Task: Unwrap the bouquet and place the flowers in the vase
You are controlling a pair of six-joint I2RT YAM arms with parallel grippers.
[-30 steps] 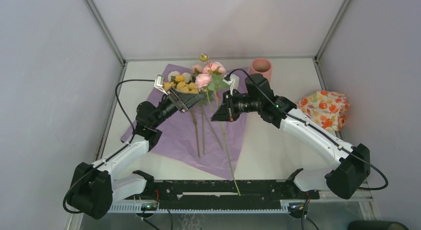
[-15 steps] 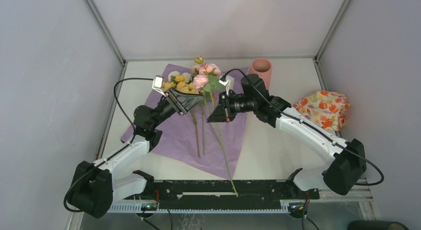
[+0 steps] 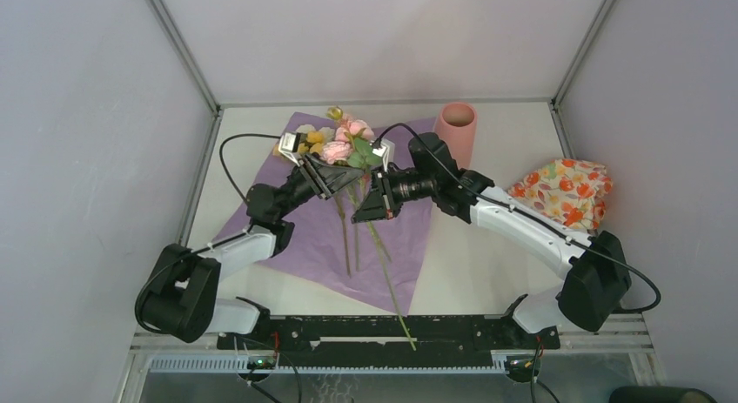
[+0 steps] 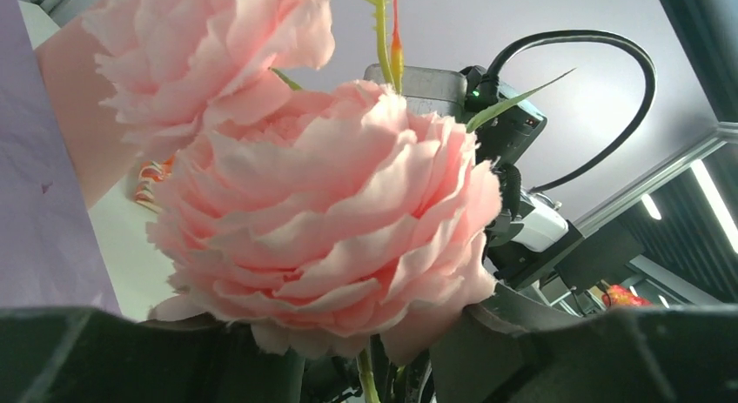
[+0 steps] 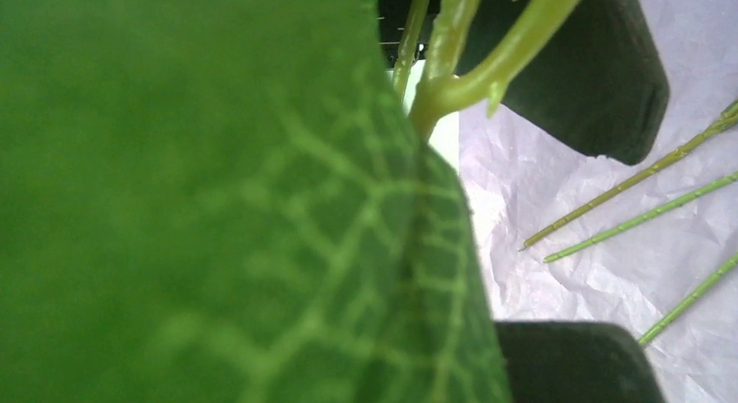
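Note:
The bouquet's purple paper lies spread flat on the table, with yellow and white flowers and bare stems on it. My right gripper is shut on a long stem whose pink blooms are lifted off the paper. A green leaf fills most of the right wrist view. My left gripper stands open just under the large pink bloom, fingers either side of the thin stem. The salmon-pink vase stands upright at the back right, behind the right arm.
An orange-flowered cloth bundle lies by the right wall. Enclosure walls close in the table on the left, back and right. The held stem's lower end reaches the black rail at the near edge.
The right gripper and the lifted pink blooms have shifted left and slightly toward the near edge. The left arm's base link has swung, and the blooms now sit over the left gripper.

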